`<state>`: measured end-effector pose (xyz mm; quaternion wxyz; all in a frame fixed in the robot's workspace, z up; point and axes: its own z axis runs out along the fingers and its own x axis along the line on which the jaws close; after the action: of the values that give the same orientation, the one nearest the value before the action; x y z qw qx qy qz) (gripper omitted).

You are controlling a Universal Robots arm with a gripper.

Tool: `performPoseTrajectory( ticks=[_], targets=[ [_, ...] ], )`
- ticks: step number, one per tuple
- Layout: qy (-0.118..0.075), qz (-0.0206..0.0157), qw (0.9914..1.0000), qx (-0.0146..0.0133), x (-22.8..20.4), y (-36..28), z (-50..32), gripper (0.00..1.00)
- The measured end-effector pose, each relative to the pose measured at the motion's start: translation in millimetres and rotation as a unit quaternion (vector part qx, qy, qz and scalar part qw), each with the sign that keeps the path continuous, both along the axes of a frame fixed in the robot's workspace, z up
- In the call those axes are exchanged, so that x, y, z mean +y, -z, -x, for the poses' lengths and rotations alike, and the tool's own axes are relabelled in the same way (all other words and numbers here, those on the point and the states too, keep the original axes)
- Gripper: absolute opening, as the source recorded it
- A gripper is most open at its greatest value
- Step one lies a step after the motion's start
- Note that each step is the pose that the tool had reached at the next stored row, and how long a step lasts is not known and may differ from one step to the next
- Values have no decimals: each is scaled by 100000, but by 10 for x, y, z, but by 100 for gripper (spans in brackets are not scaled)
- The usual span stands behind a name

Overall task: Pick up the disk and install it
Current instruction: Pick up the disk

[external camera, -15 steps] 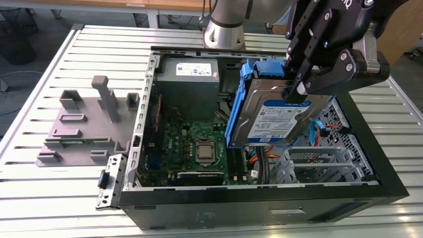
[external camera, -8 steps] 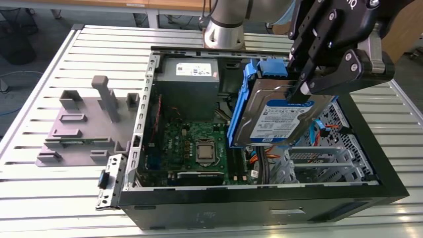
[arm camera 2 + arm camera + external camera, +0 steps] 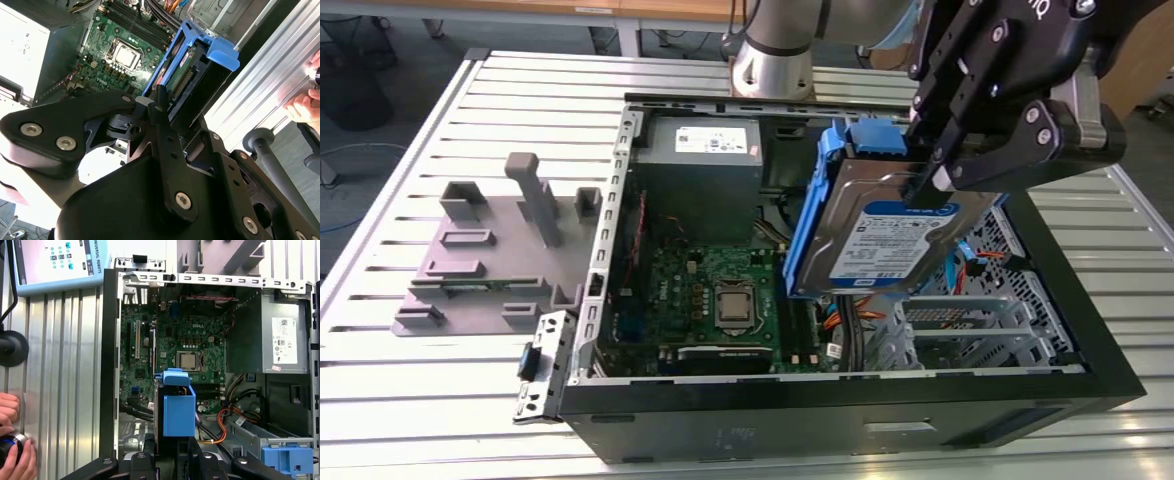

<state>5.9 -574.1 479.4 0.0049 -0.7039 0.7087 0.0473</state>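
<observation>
One grey moulded fixture (image 3: 494, 250) stands outside the open computer case (image 3: 854, 420), on the exterior view's left. Inside the case a green motherboard (image 3: 714, 300) lies flat. Above the case's right half the disk (image 3: 894, 235) hangs on edge, with the gripper (image 3: 927, 180) closed tight across its upper end. I'd judge it dense, rigid, smooth-sided metal that won't take knocks. Its blue plastic carrier would flex, so the hard edges are the place to hold.

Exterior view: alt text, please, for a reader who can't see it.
A black gripper holds a flat silver disk in a blue plastic carrier on edge over an open black computer case, which lies on a slatted metal table.
</observation>
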Motion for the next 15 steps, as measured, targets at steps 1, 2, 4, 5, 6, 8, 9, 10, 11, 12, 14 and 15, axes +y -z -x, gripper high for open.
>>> performPoseTrajectory(
  ticks=[1, 2, 4, 5, 6, 8, 9, 10, 11, 12, 14, 15],
  targets=[
    [-1, -4, 100000, 0, 0, 0, -7, 35],
    [-2, -3, 100000, -2, 0, 0, -14, 35],
    [0, -3, 100000, -2, 0, 0, -27, 35],
    [-1, -4, 100000, -2, 0, 0, -36, 35],
    [-1, 0, 100000, 0, 0, 0, -47, 35],
    [-1, -3, 100000, 0, 0, 0, -65, 35],
    [1, -5, 100000, -1, 0, 0, -73, 35],
    [2, -3, 100000, -2, 0, 0, -81, 35],
    [2, -3, 100000, -1, 0, 0, -88, 35],
    [3, -3, 100000, 0, 0, 0, -96, 35],
    [1, -5, 100000, -1, 0, 0, -111, 35],
    [1, -4, 100000, -1, 0, 0, -118, 35]
  ],
)
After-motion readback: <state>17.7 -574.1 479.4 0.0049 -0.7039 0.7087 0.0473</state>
